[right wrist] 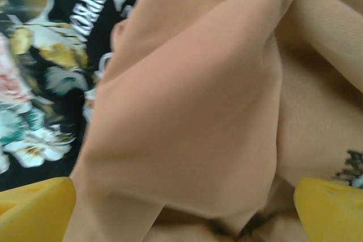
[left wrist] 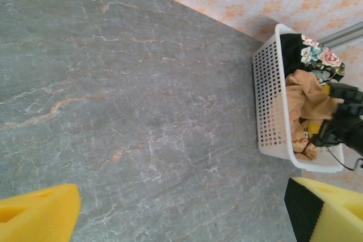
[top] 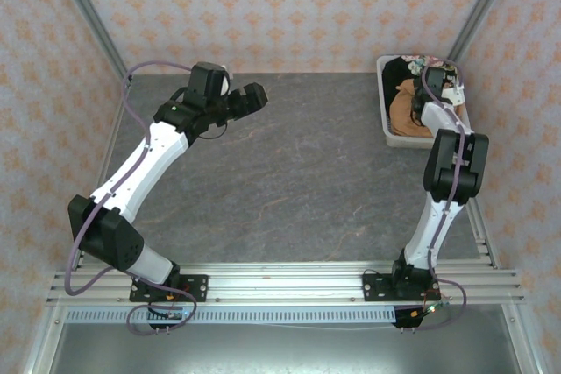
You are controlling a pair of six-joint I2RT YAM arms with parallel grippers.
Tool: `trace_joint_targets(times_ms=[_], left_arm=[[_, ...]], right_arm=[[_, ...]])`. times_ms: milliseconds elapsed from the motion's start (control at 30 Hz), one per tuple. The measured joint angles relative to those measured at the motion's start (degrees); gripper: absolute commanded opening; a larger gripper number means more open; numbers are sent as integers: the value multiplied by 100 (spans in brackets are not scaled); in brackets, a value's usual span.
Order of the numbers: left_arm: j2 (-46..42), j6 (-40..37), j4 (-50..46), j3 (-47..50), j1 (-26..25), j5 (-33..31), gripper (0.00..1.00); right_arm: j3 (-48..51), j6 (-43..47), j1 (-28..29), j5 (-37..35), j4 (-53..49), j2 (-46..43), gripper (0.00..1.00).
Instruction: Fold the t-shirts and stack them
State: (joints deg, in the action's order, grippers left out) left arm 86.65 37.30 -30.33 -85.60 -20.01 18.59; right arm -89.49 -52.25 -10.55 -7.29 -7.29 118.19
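The orange t-shirt (top: 403,111) is seen crumpled inside the white basket (top: 384,102), which is set at the far right corner of the bench (top: 289,172). The black t-shirt (top: 406,67), with its flower print, is bunched at the far end of the same basket, touching the orange one. In the right wrist view a broad fold of the orange cloth is spread across most of the frame, with the black printed cloth beside it on the left.

The right pincer (right wrist: 181,211) is lowered into the basket over the orange t-shirt. Its yellow pads (right wrist: 34,208) are set wide apart, and the fold is found between them. Whether the pads are pressed against the cloth cannot be told; nothing is seen clamped.

The left pincer (top: 254,95) is held above the bench near its far edge, left of the middle and well apart from the basket, toward which it is pointed. Its jaws are likewise spread wide. Bare grey bench surface is seen between them in the left wrist view, and nothing is gripped or touched.
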Motion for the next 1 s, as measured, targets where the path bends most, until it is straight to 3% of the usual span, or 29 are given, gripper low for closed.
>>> trace_joint_targets(times_ms=[133,233,400,667,1000], left_arm=[[-13,-7,-42,-50,0,31,89],[-83,-22,-146,-39,0,28,88],[-404,-24,-205,151,0,4,87],[-538,-26,-269,350,0,-122,85],[-538,-160,-555,348,0,-680,85]], right_arm=[[-61,-66,-37,164,120,214,27],[122,-111,-37,197,494,160,0],[804,-175,-9,131,907,-315,0],[1213,92,485,-249,1012,-2028,0],[-35,1342,1582,-291,839,-3338,0]])
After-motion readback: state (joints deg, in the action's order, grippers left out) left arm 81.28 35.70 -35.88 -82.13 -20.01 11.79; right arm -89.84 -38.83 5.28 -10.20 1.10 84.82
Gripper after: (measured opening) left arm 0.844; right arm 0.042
